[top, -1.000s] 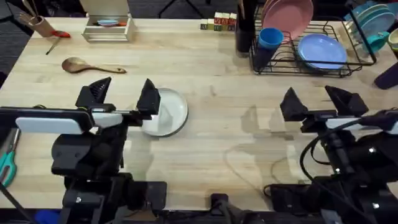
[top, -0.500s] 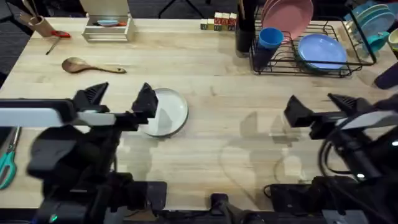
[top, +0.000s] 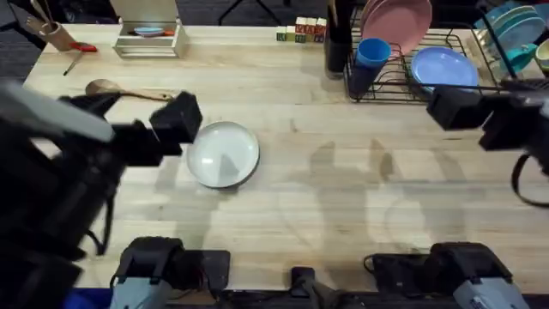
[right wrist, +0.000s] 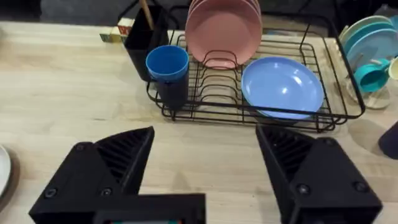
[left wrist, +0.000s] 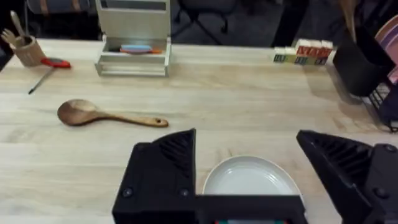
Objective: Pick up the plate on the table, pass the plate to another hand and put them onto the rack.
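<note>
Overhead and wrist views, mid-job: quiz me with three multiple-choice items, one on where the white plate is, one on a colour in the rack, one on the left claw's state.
1. Where is the white plate?
A. in the black wire rack
B. flat on the wooden table
C. held in the right claw

2. What colour is the cup at the black wire rack?
A. blue
B. red
C. yellow

3. What is the state of the left claw?
A. shut on the plate
B. shut on the wooden spoon
C. open, holding nothing

Answers:
1 B: the overhead view shows it lying on the wooden table, left of centre.
2 A: the right wrist view shows a blue cup beside the pink plate.
3 C: the left wrist view shows its fingers spread, with the plate between and beyond them.
</note>
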